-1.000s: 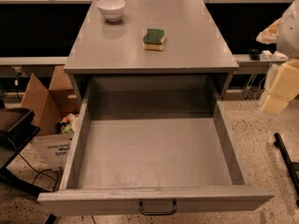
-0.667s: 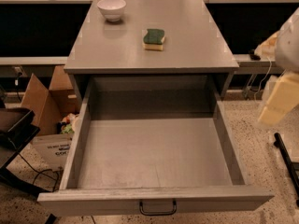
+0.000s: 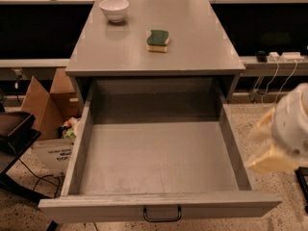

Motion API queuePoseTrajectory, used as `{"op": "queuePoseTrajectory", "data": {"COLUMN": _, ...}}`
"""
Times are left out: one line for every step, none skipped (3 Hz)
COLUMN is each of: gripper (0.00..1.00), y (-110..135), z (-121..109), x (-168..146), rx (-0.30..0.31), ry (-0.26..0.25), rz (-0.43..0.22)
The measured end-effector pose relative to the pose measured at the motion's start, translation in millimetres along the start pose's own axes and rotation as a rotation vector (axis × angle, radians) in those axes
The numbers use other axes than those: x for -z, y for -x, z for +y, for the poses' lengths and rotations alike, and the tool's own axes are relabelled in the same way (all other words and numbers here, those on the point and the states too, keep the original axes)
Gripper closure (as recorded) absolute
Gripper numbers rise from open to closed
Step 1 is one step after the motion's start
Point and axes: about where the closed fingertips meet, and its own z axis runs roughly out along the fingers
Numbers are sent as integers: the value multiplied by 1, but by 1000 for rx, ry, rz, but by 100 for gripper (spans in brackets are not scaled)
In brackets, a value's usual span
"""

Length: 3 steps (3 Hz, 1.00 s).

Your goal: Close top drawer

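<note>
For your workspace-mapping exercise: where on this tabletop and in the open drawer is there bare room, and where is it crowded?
The top drawer is bare wall to wall. The tabletop is free in front of the sponge and to its right. Crowded: back left by the bowl, and outside the drawer's right wall, where the gripper hangs.

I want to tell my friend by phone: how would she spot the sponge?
Start at the grey cabinet whose wide grey top drawer stands open, the robot's cream-coloured pincer off its right side. On the cabinet's flat top lies a small rectangular sponge, green above, yellow below; its only neighbour is a round white bowl behind-left.
</note>
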Motion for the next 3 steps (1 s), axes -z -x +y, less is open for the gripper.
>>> {"op": "queuePoseTrajectory", "data": {"gripper": 74, "y": -10, "z": 54, "x": -30, "rx": -53, "ry": 31, "rz": -18}}
{"op": "queuePoseTrajectory", "data": {"gripper": 97, "y": -21, "z": 107, "x": -77, "rx": -77, "ry": 91, "rz": -27}}
{"op": "queuePoseTrajectory", "data": {"gripper": 100, "y": -36, "z": 146, "x": -137, "rx": -98, "ry": 151, "rz": -46}}
